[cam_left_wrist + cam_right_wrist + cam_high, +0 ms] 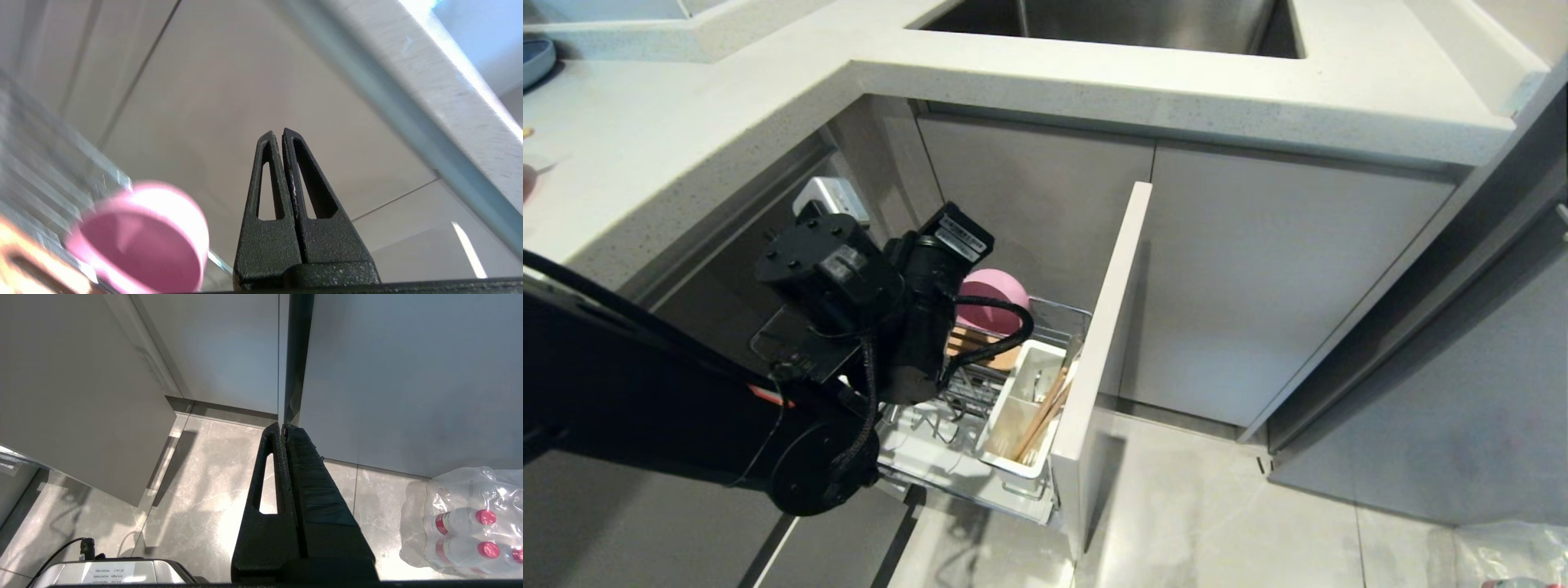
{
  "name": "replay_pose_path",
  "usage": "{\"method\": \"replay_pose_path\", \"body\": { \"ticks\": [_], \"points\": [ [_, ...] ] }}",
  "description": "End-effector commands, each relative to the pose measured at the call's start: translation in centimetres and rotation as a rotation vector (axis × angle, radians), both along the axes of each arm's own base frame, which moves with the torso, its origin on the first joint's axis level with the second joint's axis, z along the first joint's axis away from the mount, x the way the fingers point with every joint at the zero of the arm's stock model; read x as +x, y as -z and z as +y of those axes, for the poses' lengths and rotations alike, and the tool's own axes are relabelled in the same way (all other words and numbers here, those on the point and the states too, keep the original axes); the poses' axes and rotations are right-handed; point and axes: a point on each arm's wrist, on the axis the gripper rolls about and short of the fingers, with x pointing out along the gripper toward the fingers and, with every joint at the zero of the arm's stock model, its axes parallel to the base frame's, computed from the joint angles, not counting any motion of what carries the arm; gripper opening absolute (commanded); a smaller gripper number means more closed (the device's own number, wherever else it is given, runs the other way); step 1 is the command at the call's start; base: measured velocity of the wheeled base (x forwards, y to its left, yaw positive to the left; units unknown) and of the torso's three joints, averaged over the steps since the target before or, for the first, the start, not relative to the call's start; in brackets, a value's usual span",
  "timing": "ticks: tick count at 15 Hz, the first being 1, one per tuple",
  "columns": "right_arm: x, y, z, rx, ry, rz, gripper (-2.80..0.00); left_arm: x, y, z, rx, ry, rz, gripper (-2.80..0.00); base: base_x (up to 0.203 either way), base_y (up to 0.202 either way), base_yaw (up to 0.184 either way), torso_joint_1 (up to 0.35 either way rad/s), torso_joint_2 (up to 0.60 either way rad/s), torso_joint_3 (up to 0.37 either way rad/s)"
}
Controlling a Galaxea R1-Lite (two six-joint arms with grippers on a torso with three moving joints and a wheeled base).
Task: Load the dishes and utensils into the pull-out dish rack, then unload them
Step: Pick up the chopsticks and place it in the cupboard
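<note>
Pale speckled countertop (686, 147) wraps the upper part of your head view, with a steel sink (1111, 24) cut into it at the top centre and grey cabinet fronts (1258, 278) below. At the centre, the pull-out dish rack (1054, 314) stands drawn out over the marble-look floor (1217, 506), its narrow pale front panel (1107, 343) seen edge-on.

Your left arm fills the left half of that view and hides much of the rack, and the left gripper (282, 136) itself is only clearly visible from its own wrist camera: the two black fingers are pressed together with nothing between them, raised against a cabinet front.

Inside the rack, the pink bowl (996, 298) sits at the far end, beside the slotted wooden strip (980, 347). The left wrist view catches that bowl (143, 237) blurred in its lower left corner, tipped so you look into its mouth. The white utensil caddy (1021, 416) holds the wooden chopsticks (1045, 412), leaning toward the front panel. Below lies the white drip tray (931, 449). You cannot make out the plate or fork.

Only the right wrist view shows the right gripper (282, 426): fingers closed and empty, hanging above the floor near a shrink-wrapped pack of red-capped bottles (466, 522) at lower right.
</note>
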Motion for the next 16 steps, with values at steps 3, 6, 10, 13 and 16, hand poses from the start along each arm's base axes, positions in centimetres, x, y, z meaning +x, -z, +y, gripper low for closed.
{"method": "replay_pose_path", "body": {
  "ticks": [3, 6, 10, 13, 16],
  "points": [
    [0.0, 0.0, 0.0, 0.0, 0.0, 0.001, -2.8, -1.9, -3.7, 0.7, 0.086, -0.045, -0.095, -2.8, 0.0, 0.0, 0.0, 0.0, 0.0, 0.0],
    [0.0, 0.0, 0.0, 0.0, 0.0, 0.001, -2.8, -3.8, -5.9, 0.8, 0.168, -0.053, -0.104, -2.8, 0.0, 0.0, 0.0, 0.0, 0.0, 0.0],
    [0.0, 0.0, 0.0, 0.001, 0.0, 0.001, -2.8, -7.9, -11.0, 2.2, 0.187, -0.029, -0.065, -2.8, 0.0, 0.0, 0.0, 0.0, 0.0, 0.0],
    [0.0, 0.0, 0.0, 0.001, 0.0, 0.001, -2.8, -10.9, -15.4, 5.4, 0.151, -0.062, -0.099, -2.8, 0.0, 0.0, 0.0, 0.0, 0.0, 0.0],
    [0.0, 0.0, 0.0, 0.0, 0.0, 0.001, -2.8, -13.1, -17.9, 10.7, 0.185, -0.222, -0.114, -2.8, 0.0, 0.0, 0.0, 0.0, 0.0, 0.0]
  ]
}}
